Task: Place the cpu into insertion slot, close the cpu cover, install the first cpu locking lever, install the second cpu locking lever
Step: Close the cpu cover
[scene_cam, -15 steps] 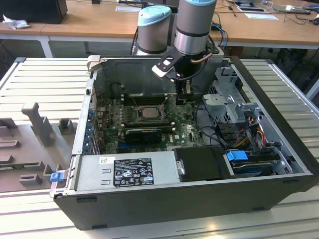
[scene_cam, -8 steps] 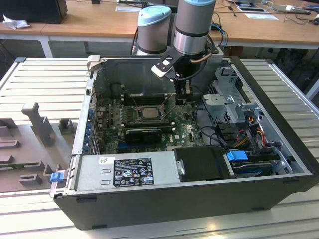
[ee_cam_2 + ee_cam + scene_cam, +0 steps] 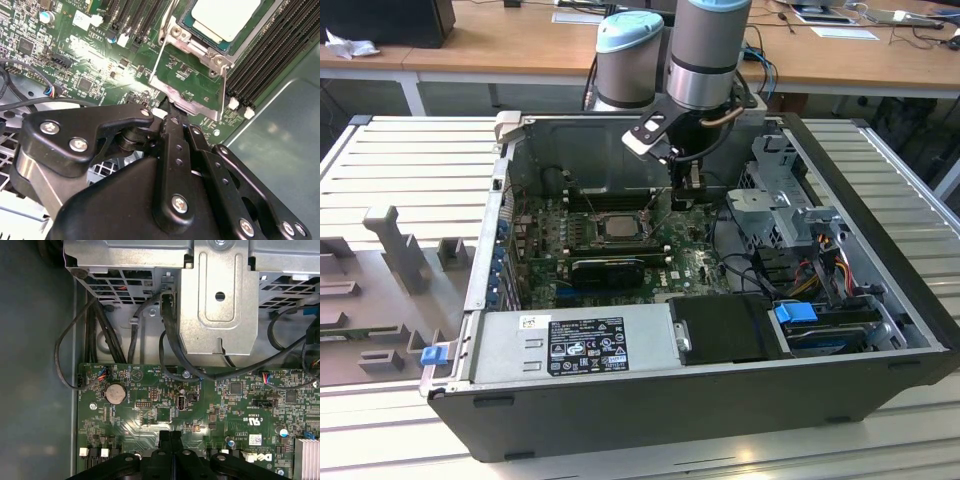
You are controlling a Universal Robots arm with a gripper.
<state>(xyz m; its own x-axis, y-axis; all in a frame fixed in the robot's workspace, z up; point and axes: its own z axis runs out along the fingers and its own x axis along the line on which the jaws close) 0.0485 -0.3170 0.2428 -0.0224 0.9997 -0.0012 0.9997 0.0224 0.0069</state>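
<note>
One cpu in insertion slot, one gripper at slot's edge (pressed together, empty), bare motherboard beside.

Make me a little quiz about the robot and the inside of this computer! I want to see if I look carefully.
1. True or false: the gripper is carrying the cpu.
2. Pick one. The gripper is: A) wide open, B) shut, C) gripping a screwdriver.
3. Short answer: in the first wrist view, what shape is the silver battery on the green motherboard?

Key: 1 false, because the cpu lies on the motherboard, away from the gripper. 2 B. 3 round.
</note>
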